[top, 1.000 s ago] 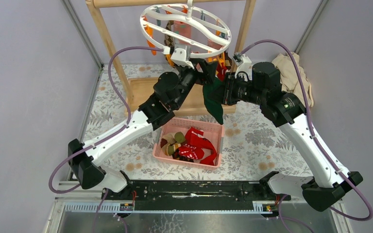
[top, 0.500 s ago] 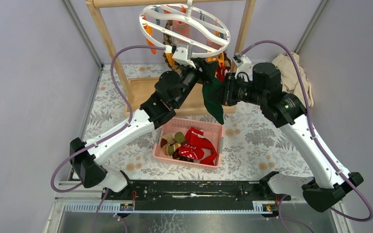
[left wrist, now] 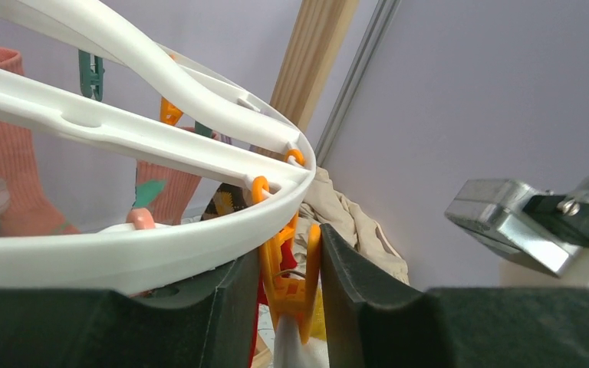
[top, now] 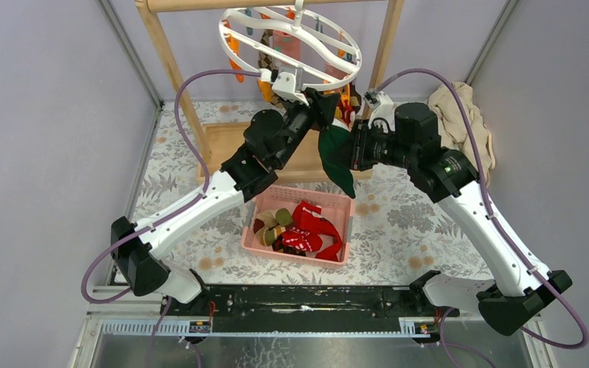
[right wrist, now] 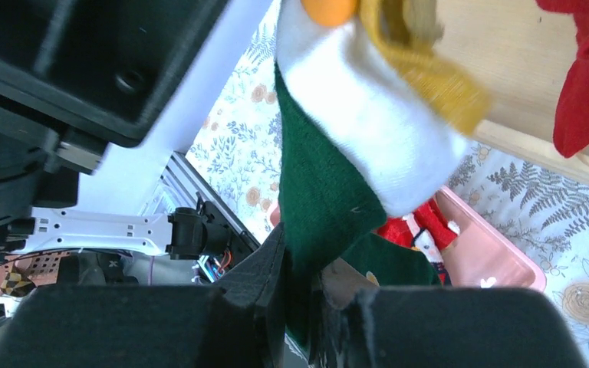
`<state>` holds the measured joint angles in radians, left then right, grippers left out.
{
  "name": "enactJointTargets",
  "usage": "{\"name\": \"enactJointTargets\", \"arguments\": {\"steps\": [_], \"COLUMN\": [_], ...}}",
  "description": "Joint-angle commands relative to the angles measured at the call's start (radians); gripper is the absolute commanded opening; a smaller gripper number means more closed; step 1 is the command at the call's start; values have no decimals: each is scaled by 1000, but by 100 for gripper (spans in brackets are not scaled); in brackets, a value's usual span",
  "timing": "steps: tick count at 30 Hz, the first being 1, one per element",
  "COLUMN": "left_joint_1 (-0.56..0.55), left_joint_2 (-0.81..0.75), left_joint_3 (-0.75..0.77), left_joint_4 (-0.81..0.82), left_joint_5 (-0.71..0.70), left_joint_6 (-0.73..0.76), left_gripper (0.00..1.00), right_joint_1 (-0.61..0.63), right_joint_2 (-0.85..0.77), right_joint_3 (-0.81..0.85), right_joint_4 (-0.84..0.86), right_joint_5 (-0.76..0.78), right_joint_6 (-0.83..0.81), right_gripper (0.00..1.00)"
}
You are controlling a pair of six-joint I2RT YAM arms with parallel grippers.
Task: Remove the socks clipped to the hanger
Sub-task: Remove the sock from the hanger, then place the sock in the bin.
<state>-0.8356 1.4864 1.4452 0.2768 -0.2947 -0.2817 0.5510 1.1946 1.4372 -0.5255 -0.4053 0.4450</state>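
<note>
The white ring hanger (top: 291, 42) hangs from the wooden rack and fills the top of the left wrist view (left wrist: 123, 245). Several socks still hang on it: pink ones (left wrist: 0, 176), a red one (right wrist: 583, 84) and a mustard one (right wrist: 429, 69). My left gripper (top: 330, 103) is under the ring's right rim, with its jaws pressed on both sides of an orange clip (left wrist: 291, 284). That clip holds the white cuff of a green sock (top: 337, 157). My right gripper (top: 350, 149) is shut on that green sock (right wrist: 314, 192), which hangs taut from the clip.
A pink basket (top: 295, 258) with red, green and brown socks stands on the floral table below the arms. The wooden rack frame (top: 165, 54) and its base board (top: 226, 142) stand behind. A beige cloth heap (top: 460, 115) lies at the back right.
Both grippers have stayed almost in place. The ring has swung a little left. The green sock stays held.
</note>
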Motion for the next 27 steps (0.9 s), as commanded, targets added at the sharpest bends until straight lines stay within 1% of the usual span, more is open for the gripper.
{"name": "enactJointTargets", "arguments": {"steps": [1, 9, 15, 17, 20, 23, 25, 27], "left_joint_1": [20, 30, 33, 33, 34, 33, 33, 34], "left_joint_2": [-17, -24, -29, -31, -36, -50, -63, -77], "left_joint_3": [28, 22, 14, 12, 10, -7, -22, -40], "left_joint_4": [45, 42, 43, 39, 24, 13, 5, 0], "left_joint_5": [-4, 5, 5, 6, 20, 38, 51, 64], "left_joint_6": [6, 4, 1, -2, -4, -11, -19, -27], "left_gripper": [38, 37, 38, 42, 56, 68, 71, 72], "right_joint_1": [9, 10, 10, 10, 10, 10, 9, 11], "right_joint_2": [-35, -64, -96, -101, -107, -106, -104, -99], "right_joint_3": [-23, -92, -179, -203, -248, -290, -315, -338], "right_joint_4": [25, 34, 56, 73, 109, 130, 137, 145], "right_joint_5": [-26, -53, -83, -106, -142, -160, -172, -173], "right_joint_6": [-16, -10, -1, 9, 26, 27, 20, 17], "right_gripper": [17, 17, 17, 17, 17, 17, 18, 19]}}
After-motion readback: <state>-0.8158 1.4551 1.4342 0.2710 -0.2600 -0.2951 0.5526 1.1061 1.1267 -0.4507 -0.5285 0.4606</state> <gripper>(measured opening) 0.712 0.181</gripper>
